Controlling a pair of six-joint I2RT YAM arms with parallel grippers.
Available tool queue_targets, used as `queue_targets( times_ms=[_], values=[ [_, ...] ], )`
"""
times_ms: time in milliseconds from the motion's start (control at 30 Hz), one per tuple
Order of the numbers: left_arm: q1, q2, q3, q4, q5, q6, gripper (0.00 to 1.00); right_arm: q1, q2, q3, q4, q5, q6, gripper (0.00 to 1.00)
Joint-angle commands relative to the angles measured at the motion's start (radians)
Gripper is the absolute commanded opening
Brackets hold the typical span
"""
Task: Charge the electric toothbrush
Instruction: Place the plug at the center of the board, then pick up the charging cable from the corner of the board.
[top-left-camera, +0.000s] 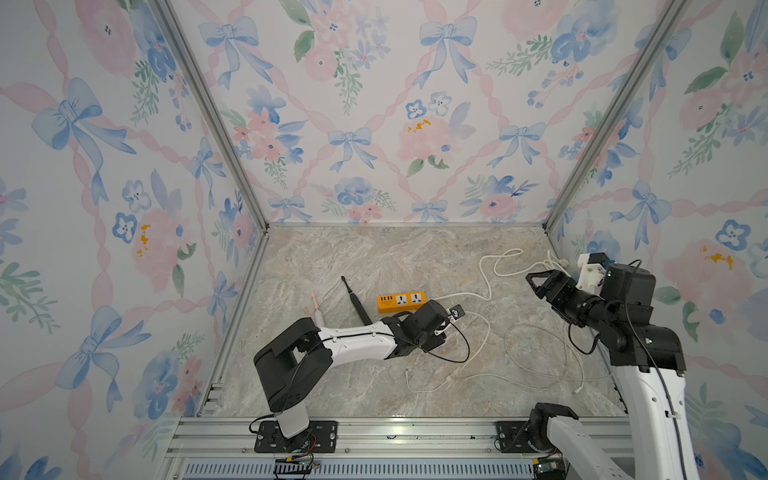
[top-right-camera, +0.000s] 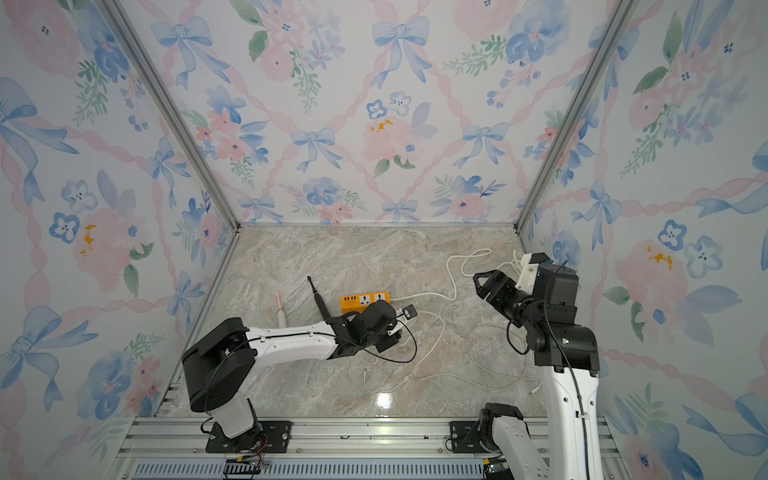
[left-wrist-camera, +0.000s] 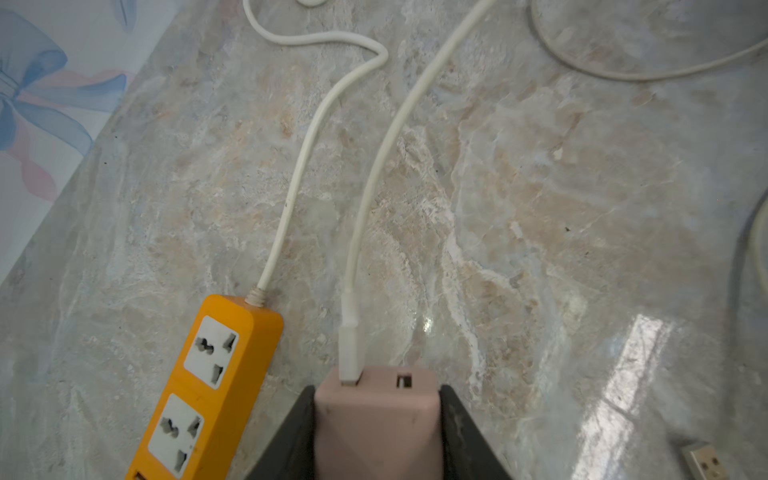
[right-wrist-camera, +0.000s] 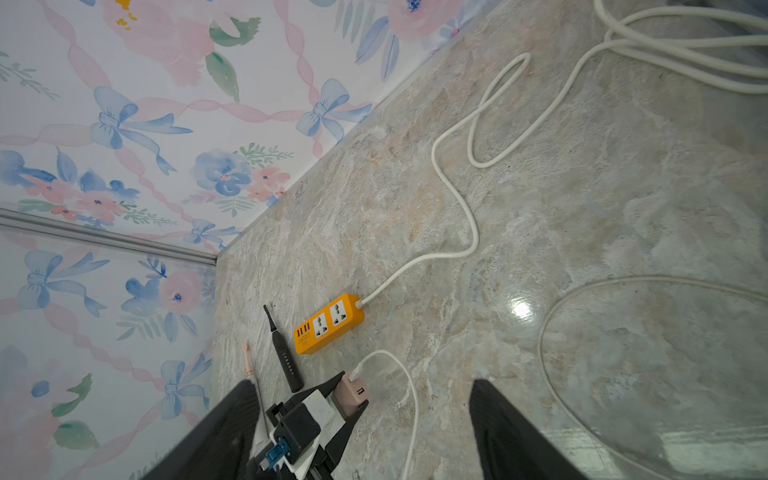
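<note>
Hovering over the marble table (top-left-camera: 374, 257), the right gripper (top-left-camera: 532, 286) is standing wide and empty, well apart from everything, while the left gripper (left-wrist-camera: 376, 442) is working low, just beside the orange power strip (left-wrist-camera: 216, 374). Both brushes are lying flat back beside the left gripper's wrist, off the strip's USB end. The black toothbrush (top-left-camera: 356, 300) is nearer and the pink toothbrush (top-left-camera: 317, 309) is beyond it, with no cable visibly reaching either. The left jaws are gripping a pink adapter (left-wrist-camera: 374, 409), with the white charging cable (left-wrist-camera: 374, 187) seated in one of its two ports. The arm is probably preparing to seat that adapter in a strip socket, so it is needing to square it over the holes and press straight in, ideally with the right gripper pinning the light strip. The left wrist view is showing the plugged port, the free port and a loose USB plug (left-wrist-camera: 704, 459) on the gripper's side away from the strip. The top views are hiding the adapter under the wrist but showing both brushes and the cable's slack loops. No view is showing the adapter's prongs.
</note>
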Motion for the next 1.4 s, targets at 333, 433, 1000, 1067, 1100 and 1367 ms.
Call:
queue_targets(
  times_ms=[333,433,1000,1067,1100,1367],
  values=[
    [0.022,0.135,0.003,-0.02,-0.015,-0.141,0.47,-0.068,0.088,-0.042,-0.152,0.342,0.135,0.83],
    [0.032,0.111,-0.001,-0.02,-0.001,-0.143,0.7,-0.133,0.077,-0.096,-0.153,0.4,0.189,0.83],
    [0.13,-0.221,0.012,-0.023,0.215,-0.248,0.98,-0.631,0.074,-0.631,-0.017,0.38,0.237,0.33],
    [0.13,-0.223,0.015,-0.023,0.215,-0.251,0.98,-0.649,0.08,-0.65,0.008,0.393,0.228,0.33],
    [0.13,-0.222,0.016,-0.022,0.217,-0.252,0.98,-0.655,0.085,-0.659,0.021,0.411,0.225,0.35],
    [0.131,-0.227,0.027,-0.024,0.231,-0.253,0.98,-0.701,0.097,-0.67,0.087,0.519,0.195,0.42]
  ],
)
